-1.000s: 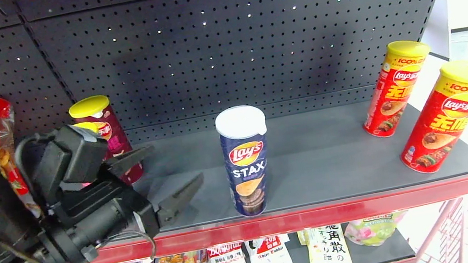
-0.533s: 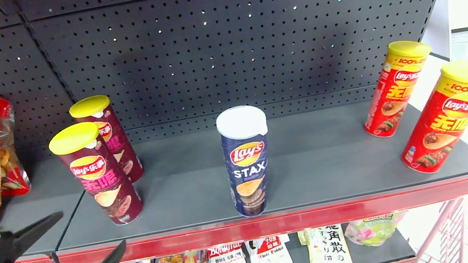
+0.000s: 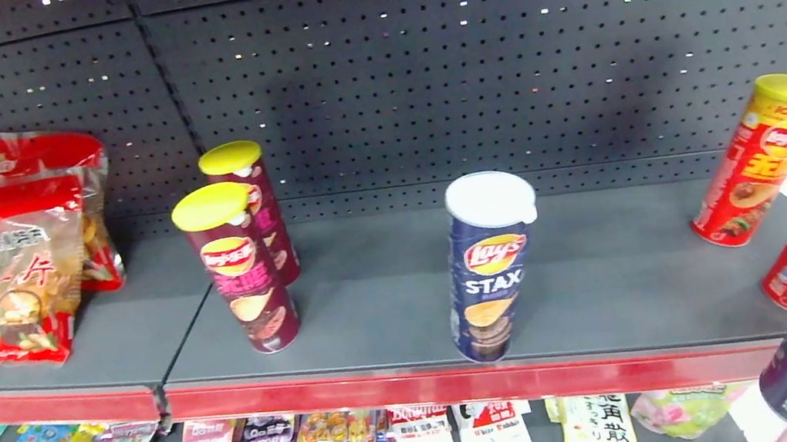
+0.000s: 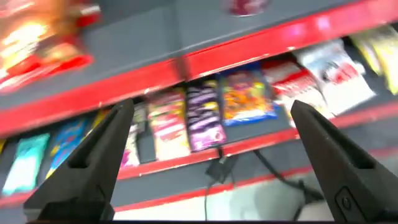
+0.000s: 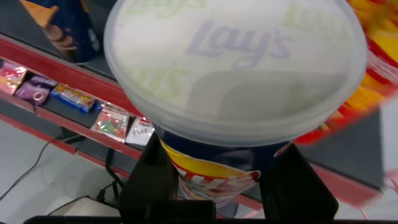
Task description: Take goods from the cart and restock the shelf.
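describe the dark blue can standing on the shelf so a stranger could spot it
On the grey upper shelf, look mid-way along its red front lip. The dark blue can stands alone there, between two maroon cans on the left and red cans on the right. Only it has a white lid; theirs are yellow.

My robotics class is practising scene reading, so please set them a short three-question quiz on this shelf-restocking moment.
1. True or false: the left end effector is gripping a can.
2. How many maroon cans stand on the shelf? A) one B) two C) four
3. What is the right end effector holding?

Key
1. False: it is open, with nothing between its fingers.
2. B: two, both with yellow lids, one behind the other.
3. A blue can with a white lid.
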